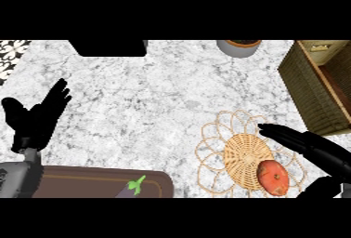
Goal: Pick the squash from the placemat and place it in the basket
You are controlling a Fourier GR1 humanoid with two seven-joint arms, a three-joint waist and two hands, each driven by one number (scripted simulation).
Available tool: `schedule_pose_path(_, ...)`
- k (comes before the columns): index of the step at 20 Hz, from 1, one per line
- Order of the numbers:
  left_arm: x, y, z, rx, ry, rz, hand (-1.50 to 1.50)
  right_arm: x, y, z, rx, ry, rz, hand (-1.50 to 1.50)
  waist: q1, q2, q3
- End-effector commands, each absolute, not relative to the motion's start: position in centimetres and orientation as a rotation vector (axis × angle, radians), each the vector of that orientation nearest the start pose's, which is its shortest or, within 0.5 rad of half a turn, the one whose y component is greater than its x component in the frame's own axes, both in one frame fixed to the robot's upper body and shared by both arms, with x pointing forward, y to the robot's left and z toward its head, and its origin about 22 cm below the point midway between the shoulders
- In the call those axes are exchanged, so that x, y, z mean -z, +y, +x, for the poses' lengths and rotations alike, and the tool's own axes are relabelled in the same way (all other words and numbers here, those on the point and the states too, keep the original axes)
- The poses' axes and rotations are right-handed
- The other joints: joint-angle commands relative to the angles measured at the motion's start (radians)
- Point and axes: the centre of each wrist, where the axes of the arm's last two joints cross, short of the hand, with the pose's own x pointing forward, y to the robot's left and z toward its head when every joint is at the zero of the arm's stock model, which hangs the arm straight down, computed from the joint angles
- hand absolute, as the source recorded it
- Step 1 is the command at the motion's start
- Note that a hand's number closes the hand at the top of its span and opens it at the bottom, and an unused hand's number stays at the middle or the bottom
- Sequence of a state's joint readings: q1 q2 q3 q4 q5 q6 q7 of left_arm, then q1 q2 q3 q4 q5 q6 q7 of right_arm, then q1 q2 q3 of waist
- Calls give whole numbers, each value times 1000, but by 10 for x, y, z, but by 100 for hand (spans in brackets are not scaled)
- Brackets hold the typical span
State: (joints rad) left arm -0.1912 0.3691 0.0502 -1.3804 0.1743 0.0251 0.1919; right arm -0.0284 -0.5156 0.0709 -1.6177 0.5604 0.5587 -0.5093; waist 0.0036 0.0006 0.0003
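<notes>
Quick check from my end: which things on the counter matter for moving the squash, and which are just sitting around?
Part of the job:
squash
placemat
basket
right hand

Just lying about:
eggplant
cutting board
grey pot
black box
left hand, open and resting at the left

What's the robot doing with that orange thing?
The robot's right hand is reaching over a round woven placemat, its fingers straight and just above the orange squash that lies on it. It hasn't grabbed the squash yet. The brown basket it should go into waits at the right edge of the counter. The left hand is resting open on the left side, holding nothing.
</notes>
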Motion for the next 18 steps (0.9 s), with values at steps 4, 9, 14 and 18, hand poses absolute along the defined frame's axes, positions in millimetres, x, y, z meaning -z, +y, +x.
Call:
schedule_pose_path(4,-48,315,300,85,-1386,198,0,-38,-313,259,-1479,-1495,-50,-150,-4,0,0)
schedule_pose_path(9,-52,322,271,73,-1378,208,0,-45,-327,253,-1470,-1508,-40,-150,-1,-2,0)
schedule_pose_path(14,-42,329,294,65,-1384,183,0,-32,-336,253,-1457,-1522,36,-150,-6,0,-1)
schedule_pose_path(18,-29,312,283,92,-1379,196,0,-41,-353,255,-1464,-1552,71,-150,-5,-1,-1)
